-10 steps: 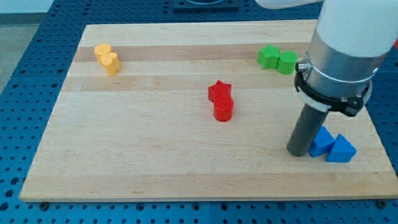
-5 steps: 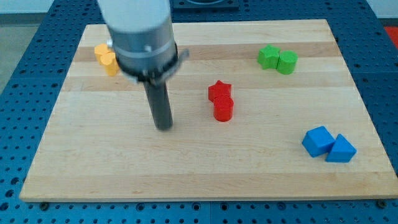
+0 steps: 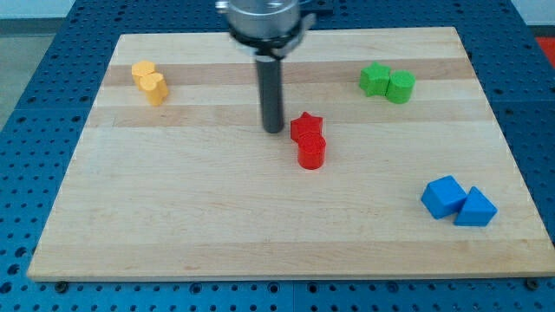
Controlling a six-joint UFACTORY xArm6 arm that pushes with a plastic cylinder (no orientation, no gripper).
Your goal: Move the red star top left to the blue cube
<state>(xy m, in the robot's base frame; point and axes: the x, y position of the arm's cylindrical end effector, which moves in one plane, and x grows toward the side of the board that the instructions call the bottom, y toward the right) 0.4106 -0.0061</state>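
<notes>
The red star [image 3: 305, 127] lies near the board's middle, touching a red cylinder [image 3: 311, 152] just below it. The blue cube [image 3: 443, 196] sits at the view's lower right, touching a blue triangular block [image 3: 474, 208] on its right. My tip [image 3: 274, 130] stands just left of the red star, very close to it; I cannot tell whether they touch. The rod rises from there to the view's top.
Two yellow blocks [image 3: 150, 81] sit together at the upper left. Two green blocks [image 3: 388, 82] sit together at the upper right. The wooden board [image 3: 173, 225] lies on a blue perforated table.
My tip has swept from beside the blue cube at the lower right, across to the left of centre, and now up to the red star's left side. No block has moved.
</notes>
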